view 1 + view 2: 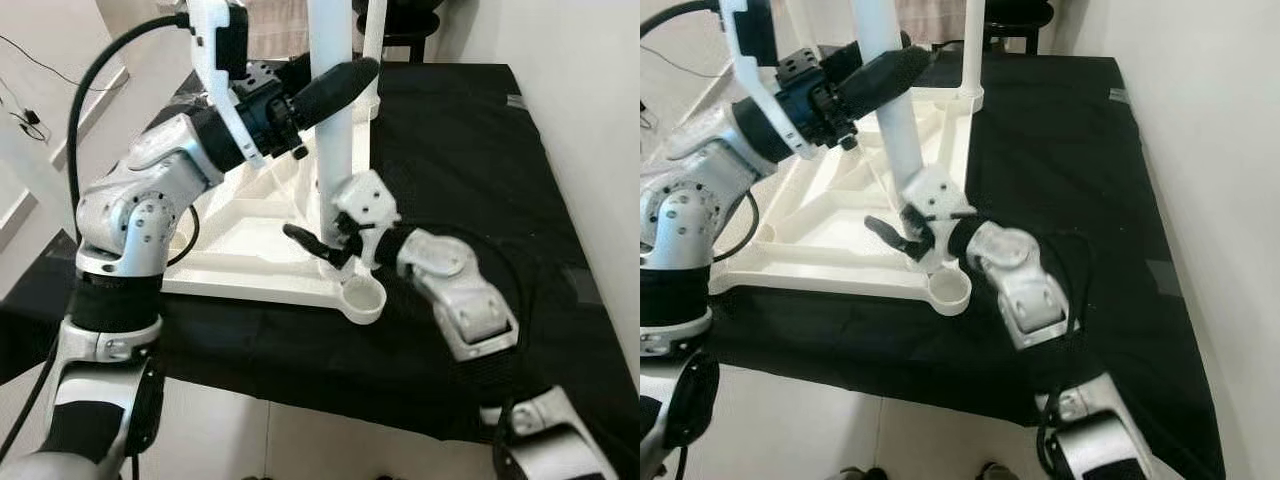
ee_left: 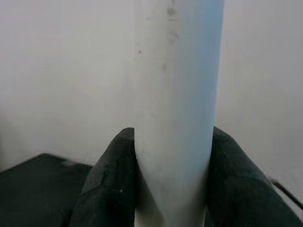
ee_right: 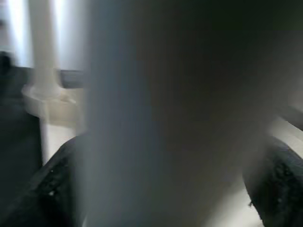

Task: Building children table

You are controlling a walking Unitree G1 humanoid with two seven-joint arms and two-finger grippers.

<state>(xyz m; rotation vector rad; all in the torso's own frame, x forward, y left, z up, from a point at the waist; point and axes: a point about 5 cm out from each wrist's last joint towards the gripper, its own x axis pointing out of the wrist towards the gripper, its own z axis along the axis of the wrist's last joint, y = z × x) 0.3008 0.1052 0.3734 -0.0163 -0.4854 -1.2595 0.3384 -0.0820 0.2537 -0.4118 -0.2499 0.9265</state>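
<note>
The small white table top (image 1: 250, 250) lay upside down on a black cloth (image 1: 480, 150), underside up so the legs could be set into its corner sockets. One white leg (image 1: 331, 110) stood upright near the front of the frame, and a second leg (image 1: 973, 45) already stood in the far corner socket. An open round socket (image 1: 362, 298) at the near corner was unfilled, just in front of the held leg, which suggested this leg was being steered toward its seat or steadied there; whether its foot was already seated could not be told.

The left gripper (image 1: 335, 85) reached across from the robot's left at about mid-height of the leg, elbow raised and forearm nearly level. Its two black fingers (image 2: 111, 179) were closed against either side of the white tube, as the left wrist view showed plainly, probably to keep the leg vertical.

The right gripper (image 1: 325, 245) came in low from the right, forearm bent inward over the cloth, at the base of the same leg. Its dark fingers (image 3: 52, 189) stood on both sides of the tube in a blurred close view; whether they pressed it or merely bracketed it could not be told, though the low hold looked meant to guide the foot
</note>
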